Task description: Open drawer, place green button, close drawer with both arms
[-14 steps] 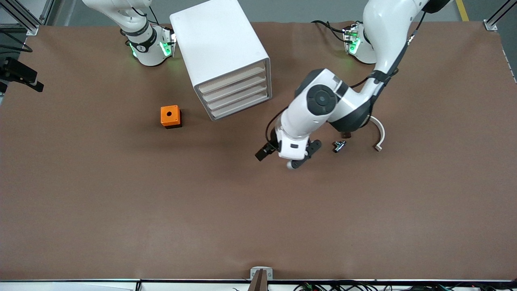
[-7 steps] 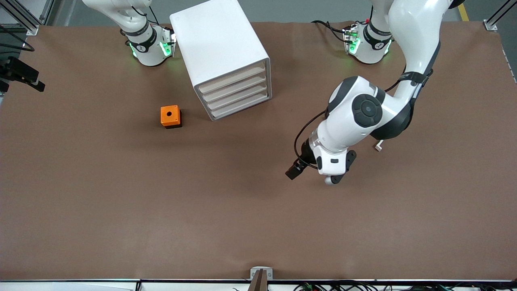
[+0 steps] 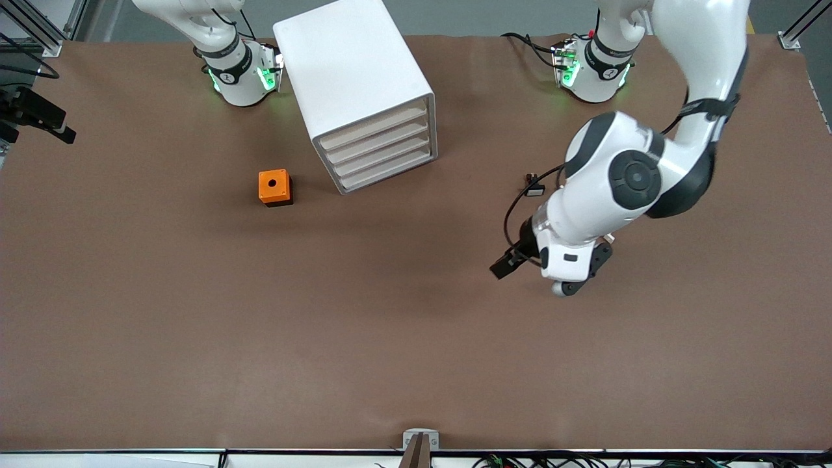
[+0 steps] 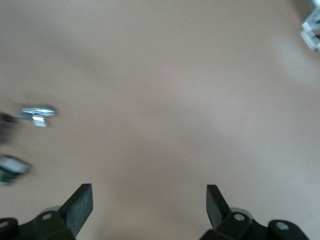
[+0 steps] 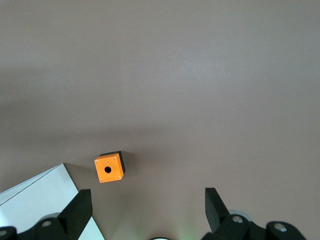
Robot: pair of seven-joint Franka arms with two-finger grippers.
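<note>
The white drawer cabinet (image 3: pixel 364 84) stands near the right arm's base, with all its drawers (image 3: pixel 380 155) shut. My left gripper (image 3: pixel 572 276) hangs over bare table toward the left arm's end. In the left wrist view it (image 4: pixel 148 205) is open and empty. A blurred small metal part (image 4: pixel 37 114) and a blurred dark-greenish piece (image 4: pixel 12 167) lie off to one side; I cannot tell whether either is the button. No green cap shows in the front view. My right gripper (image 5: pixel 145 210) is open and empty, high over the table, at the edge of the front view.
An orange box with a hole (image 3: pixel 274 187) sits beside the cabinet, toward the right arm's end; it also shows in the right wrist view (image 5: pixel 109 168). A small black-and-white switch (image 3: pixel 534 190) lies close to the left arm's forearm (image 3: pixel 611 188).
My left arm has swung from near the cabinet toward the left arm's end of the table. It now covers the small metal part and the white curved piece, and the switch has come into sight.
</note>
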